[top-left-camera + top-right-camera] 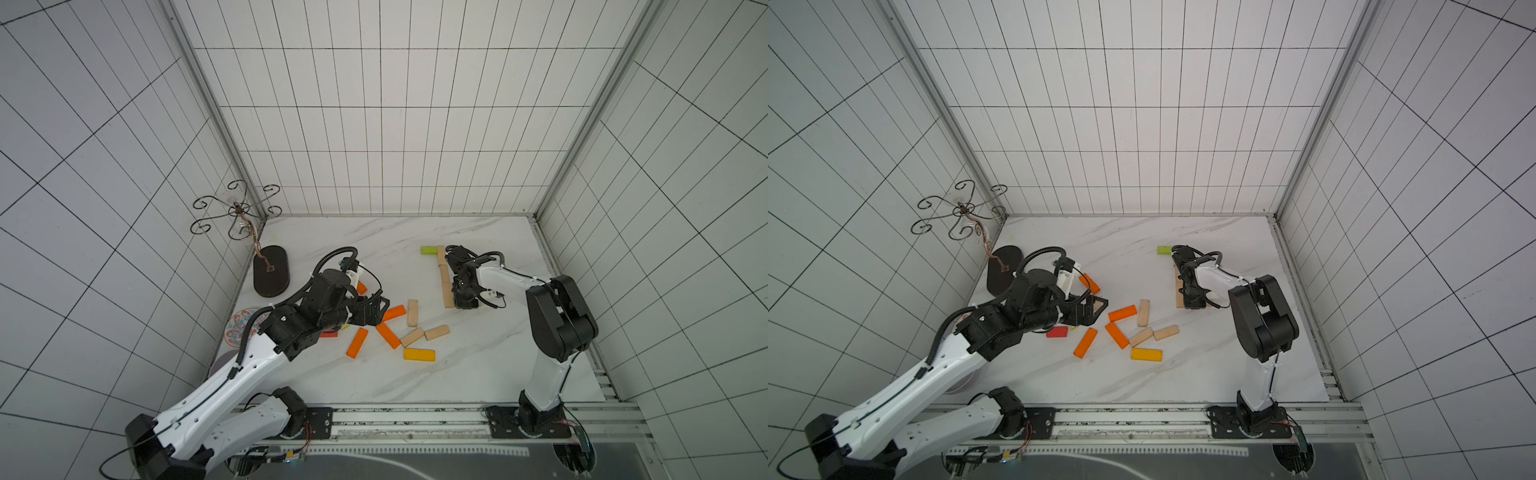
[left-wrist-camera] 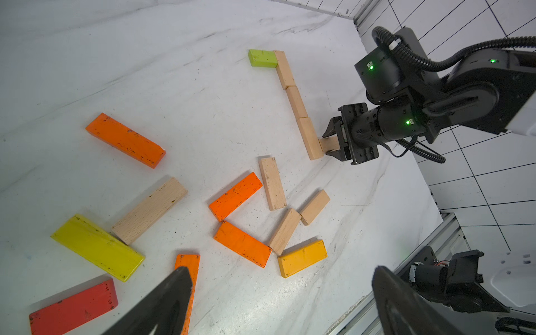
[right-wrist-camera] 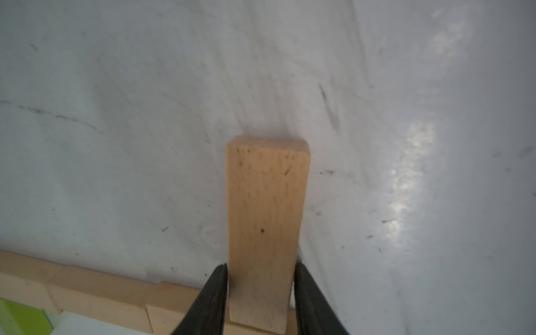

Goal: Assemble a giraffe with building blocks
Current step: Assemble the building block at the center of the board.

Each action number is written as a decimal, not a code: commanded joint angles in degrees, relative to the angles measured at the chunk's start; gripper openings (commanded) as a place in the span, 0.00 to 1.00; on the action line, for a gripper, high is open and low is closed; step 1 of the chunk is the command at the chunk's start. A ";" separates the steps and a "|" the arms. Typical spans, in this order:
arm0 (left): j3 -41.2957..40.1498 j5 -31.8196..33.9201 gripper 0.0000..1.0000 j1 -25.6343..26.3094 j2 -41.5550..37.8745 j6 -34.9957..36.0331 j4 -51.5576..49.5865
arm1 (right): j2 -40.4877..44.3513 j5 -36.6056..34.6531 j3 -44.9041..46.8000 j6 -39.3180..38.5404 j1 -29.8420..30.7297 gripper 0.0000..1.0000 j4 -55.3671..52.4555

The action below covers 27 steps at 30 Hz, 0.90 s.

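— Right tool: jaws narrow, clamped on a pale natural-wood rectangular block lying flat on the white marbled surface.
— Where's that block, exactly?
— One end touches the near end of a row of three pale wooden bars, at right angles to it. A lime green block sits sideways at the row's far end, touching.
— And the left tool?
— Spread wide, nothing btwn its fingers, hanging over the loose building blocks mid-surface: orange, pale, yellow & one red, all flat, some touching.
— Anything else?
— Dark oval stand base w/ wire scrollwork, plus a round patterned plate partly under the left arm, both by the left wall.
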<state>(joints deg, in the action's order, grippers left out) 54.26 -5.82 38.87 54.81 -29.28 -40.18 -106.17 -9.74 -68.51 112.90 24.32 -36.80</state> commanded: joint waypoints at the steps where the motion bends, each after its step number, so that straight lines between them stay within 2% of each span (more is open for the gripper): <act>1: -0.44 0.55 0.97 -0.29 -0.84 0.45 0.28 | 1.50 -0.98 2.55 1.00 0.41 0.41 -1.08; 7: -0.42 0.55 0.97 -0.38 -1.01 0.39 0.24 | 1.84 -1.42 2.48 0.75 0.36 0.46 -1.01; 16: -0.56 0.73 0.97 -0.46 -1.46 0.44 -0.12 | 2.61 -2.04 1.81 -0.53 0.16 0.66 -0.82; 27: -0.55 0.98 0.97 -0.46 -2.91 -0.22 -1.27 | 6.95 -2.61 -0.93 -4.61 0.01 0.70 -4.99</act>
<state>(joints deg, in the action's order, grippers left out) 54.13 -5.78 38.65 53.19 -29.30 -40.75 -102.45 -10.87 -68.51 109.58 24.32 -37.76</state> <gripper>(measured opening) 0.971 0.702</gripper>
